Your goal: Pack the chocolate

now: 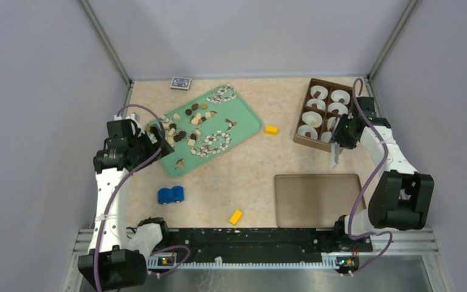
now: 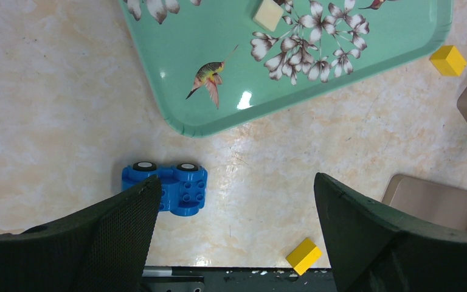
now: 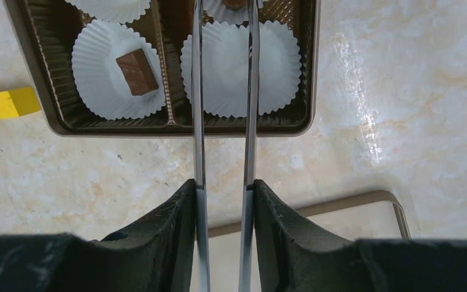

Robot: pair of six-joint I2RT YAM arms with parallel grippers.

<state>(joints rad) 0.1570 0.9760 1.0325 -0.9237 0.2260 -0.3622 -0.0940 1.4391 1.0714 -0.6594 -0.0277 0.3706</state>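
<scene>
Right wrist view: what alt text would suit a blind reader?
Two fingers clamp metal tweezers reaching over a brown box of white paper cups; one cup holds a brown chocolate, the cup beside it is empty.

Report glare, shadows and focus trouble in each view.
Top external: even, soft light, no harsh shadows; the chocolate pieces on the tray are too small for detail. Left wrist: a bright glare spot on the tray and sheen on the table. Right wrist: a glare streak on the table; the tweezers and one dark chocolate are sharp.
</scene>
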